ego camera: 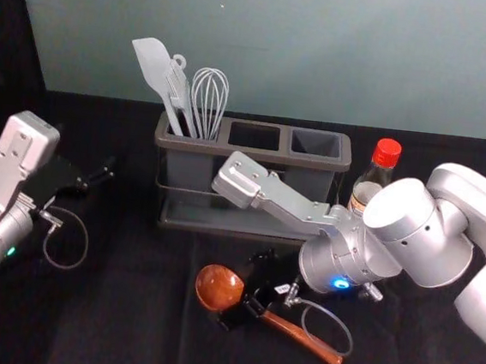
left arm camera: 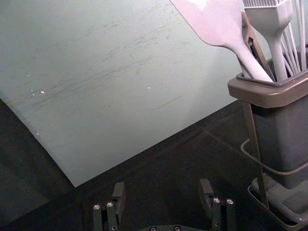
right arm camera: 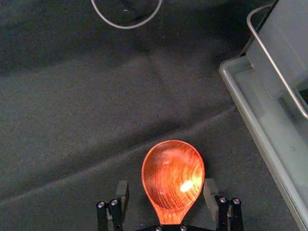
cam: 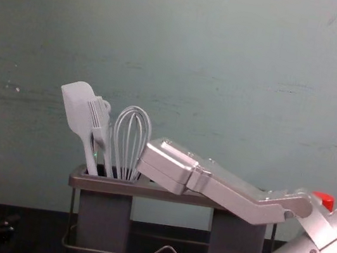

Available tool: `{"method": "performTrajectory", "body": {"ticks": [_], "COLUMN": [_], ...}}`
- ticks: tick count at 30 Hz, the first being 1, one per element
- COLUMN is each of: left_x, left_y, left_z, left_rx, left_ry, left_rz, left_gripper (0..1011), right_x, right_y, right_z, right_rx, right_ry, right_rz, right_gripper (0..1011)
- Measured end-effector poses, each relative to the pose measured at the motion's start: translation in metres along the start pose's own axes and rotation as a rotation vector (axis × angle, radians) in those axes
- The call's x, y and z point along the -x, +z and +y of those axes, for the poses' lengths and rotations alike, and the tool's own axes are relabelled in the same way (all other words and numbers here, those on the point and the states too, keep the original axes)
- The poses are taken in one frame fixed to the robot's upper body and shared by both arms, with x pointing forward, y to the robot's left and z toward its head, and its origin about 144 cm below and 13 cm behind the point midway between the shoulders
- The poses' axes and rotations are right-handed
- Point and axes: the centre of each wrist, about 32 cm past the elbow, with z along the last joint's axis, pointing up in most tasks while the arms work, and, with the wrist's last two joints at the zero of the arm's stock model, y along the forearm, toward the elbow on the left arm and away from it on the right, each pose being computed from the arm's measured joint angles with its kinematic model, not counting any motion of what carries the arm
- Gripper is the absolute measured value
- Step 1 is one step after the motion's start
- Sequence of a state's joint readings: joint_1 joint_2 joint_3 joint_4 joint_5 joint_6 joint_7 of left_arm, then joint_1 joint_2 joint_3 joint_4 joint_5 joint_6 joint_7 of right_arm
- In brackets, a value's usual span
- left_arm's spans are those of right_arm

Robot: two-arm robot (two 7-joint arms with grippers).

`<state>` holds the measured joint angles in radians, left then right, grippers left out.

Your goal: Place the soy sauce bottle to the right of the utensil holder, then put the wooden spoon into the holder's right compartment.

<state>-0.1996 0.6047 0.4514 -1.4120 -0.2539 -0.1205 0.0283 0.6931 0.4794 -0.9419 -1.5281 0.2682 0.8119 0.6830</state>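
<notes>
Okay, glossy red-brown wooden spoon (ego camera: 218, 288) lies on counter (ego camera: 117, 325), right claw (ego camera: 244, 290) wide around it. Dark cloth gap up to holder (ego camera: 203, 146)'s front edge. Bottle (ego camera: 387, 153) upright just right of holder; left claw (ego camera: 99, 177) wide, left of holder.

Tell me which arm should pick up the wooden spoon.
Right, probably: the right gripper is at the wooden spoon, open jaws on either side; the left gripper is left of the utensil holder.
</notes>
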Motion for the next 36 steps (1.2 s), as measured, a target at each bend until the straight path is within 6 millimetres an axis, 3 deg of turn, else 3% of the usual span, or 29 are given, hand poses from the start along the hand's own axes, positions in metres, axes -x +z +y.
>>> {"method": "performTrajectory", "body": {"ticks": [36], "left_x": [0.0], "left_y": [0.0], "left_z": [0.0], "left_rx": [0.0], "left_ry": [0.0], "left_rz": [0.0], "left_gripper": [1005], "right_x": [0.001], "right_y": [0.003], "right_z": [0.012], "right_rx": [0.007], "right_ry": [-0.021], "right_rz": [-0.015], "right_gripper": [1004]}}
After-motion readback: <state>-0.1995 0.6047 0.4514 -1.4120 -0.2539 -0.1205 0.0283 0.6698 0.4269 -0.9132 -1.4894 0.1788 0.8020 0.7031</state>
